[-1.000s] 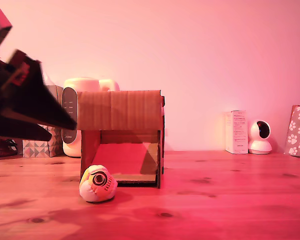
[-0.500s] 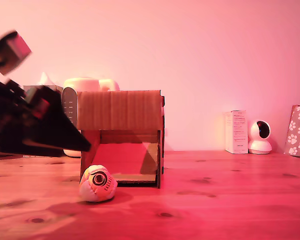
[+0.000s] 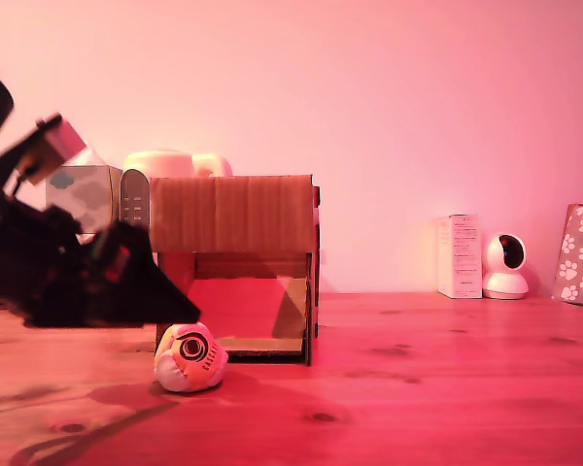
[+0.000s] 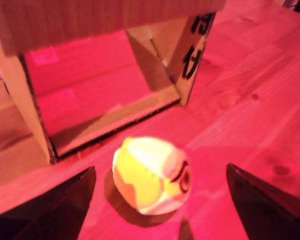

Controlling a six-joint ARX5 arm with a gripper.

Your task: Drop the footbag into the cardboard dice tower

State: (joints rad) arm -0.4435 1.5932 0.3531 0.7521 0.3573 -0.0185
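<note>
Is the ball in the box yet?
Not yet. The footbag lies on the wooden table in front of the cardboard dice tower. The open gripper is lined up on either side of it. Grabbing, lifting and dropping it in are left.

Tool [image 4: 160, 200] low, fingers [image 4: 65, 205] spread wide

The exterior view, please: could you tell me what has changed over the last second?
The gripper has come down and toward the exterior view's right, ending just above the footbag, jaws open, holding nothing. The footbag and the cardboard dice tower have not moved.
</note>
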